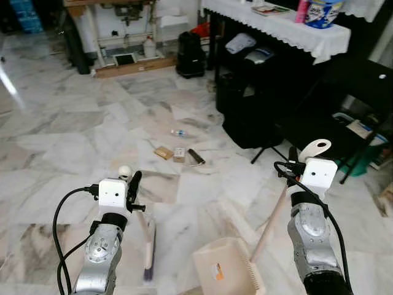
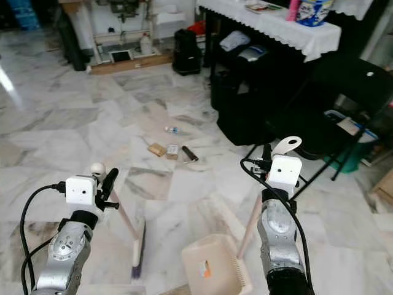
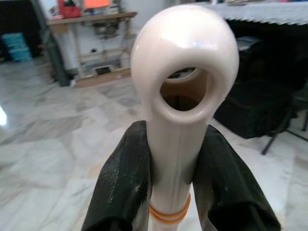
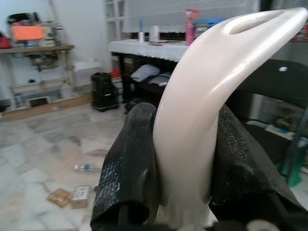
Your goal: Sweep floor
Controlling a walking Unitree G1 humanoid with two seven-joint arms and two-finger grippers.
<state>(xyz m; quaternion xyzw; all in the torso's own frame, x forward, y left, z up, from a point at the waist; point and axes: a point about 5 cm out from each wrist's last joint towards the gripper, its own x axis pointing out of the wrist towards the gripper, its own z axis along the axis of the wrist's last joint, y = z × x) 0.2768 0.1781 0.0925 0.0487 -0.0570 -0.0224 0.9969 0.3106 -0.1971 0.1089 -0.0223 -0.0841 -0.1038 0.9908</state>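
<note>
Broom and dustpan held over the white-and-grey marble floor, litter lying farther off.

Cream plastic broom with dark bristles slants down to the near floor, its looped handle end clamped between the left hand's black fingers. The right hand is clenched on the curved cream handle of the long-handled cream dustpan, whose pan sits on the floor near, just right of the broom head. Farther out, mid-floor, lie a small clear plastic bottle, a flat brown cardboard piece, a small tan box and a dark cylinder. At far right stands a counter with a white lace-edged cloth.
</note>
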